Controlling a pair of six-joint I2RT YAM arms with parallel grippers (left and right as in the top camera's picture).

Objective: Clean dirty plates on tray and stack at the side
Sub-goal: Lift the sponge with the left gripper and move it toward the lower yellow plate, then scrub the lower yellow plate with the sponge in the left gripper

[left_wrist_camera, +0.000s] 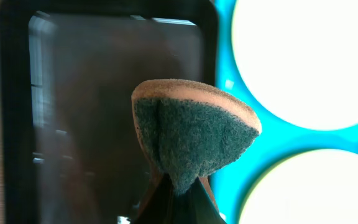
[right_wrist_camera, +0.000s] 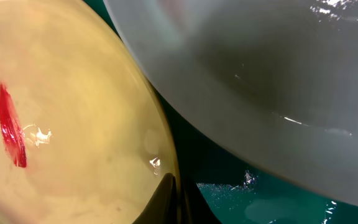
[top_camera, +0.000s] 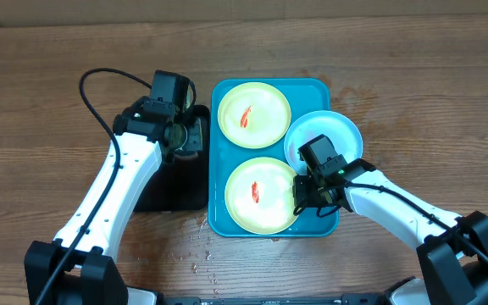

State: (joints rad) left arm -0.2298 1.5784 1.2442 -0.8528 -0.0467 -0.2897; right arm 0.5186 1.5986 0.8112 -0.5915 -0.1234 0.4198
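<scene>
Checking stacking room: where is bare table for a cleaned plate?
The wooden table is bare right of the teal tray, beyond the pale blue plate, and far left of the black tray. The tray is crowded: the far yellow-green plate and near yellow-green plate fill it, right claw at the near rim.

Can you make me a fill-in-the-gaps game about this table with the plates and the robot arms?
1. The left tool pinches a green ____.
2. Below it lies the smaller tray, coloured ____.
3. Each yellow-green plate has a smear of ____ sauce.
4. Counting the pale blue plate too, there are ____ plates.

Missing words: sponge, black, red, three.
</scene>
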